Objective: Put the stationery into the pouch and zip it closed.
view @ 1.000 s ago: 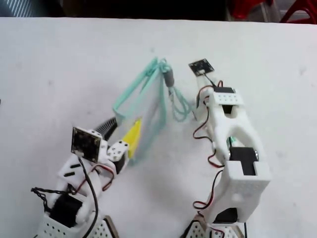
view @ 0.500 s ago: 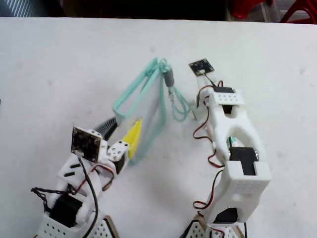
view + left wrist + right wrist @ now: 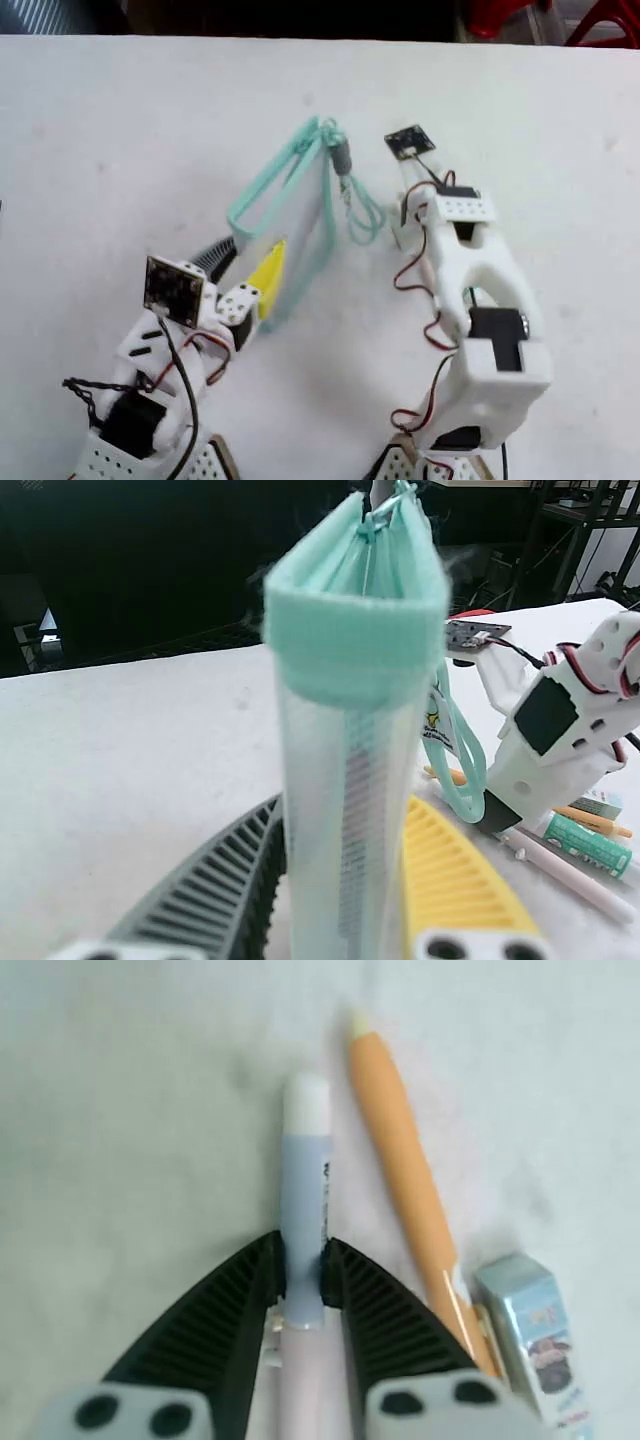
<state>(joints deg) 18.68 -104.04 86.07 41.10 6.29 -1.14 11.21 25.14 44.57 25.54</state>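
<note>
A teal mesh pouch (image 3: 290,205) stands on edge on the white table, its zip edge upward. My left gripper (image 3: 245,270) is shut on the pouch's near end; in the left wrist view the pouch (image 3: 355,730) sits between the grey and yellow fingers of that gripper (image 3: 345,820). My right gripper (image 3: 300,1250) points down to the right of the pouch, shut on a pale blue pen (image 3: 303,1180). Beside that pen lie an orange pen (image 3: 400,1160) and a small eraser (image 3: 530,1330). The right arm (image 3: 460,260) hides the stationery from above.
The pouch's teal strap loop (image 3: 362,215) lies on the table between the pouch and the right arm. A grey zip pull (image 3: 342,155) sits at the pouch's far end. In the left wrist view a green eraser (image 3: 590,845) and a white pen (image 3: 570,872) lie in front of the right arm.
The right arm has drawn back a little toward the table's near edge. The left arm and the pouch have stayed where they were.
</note>
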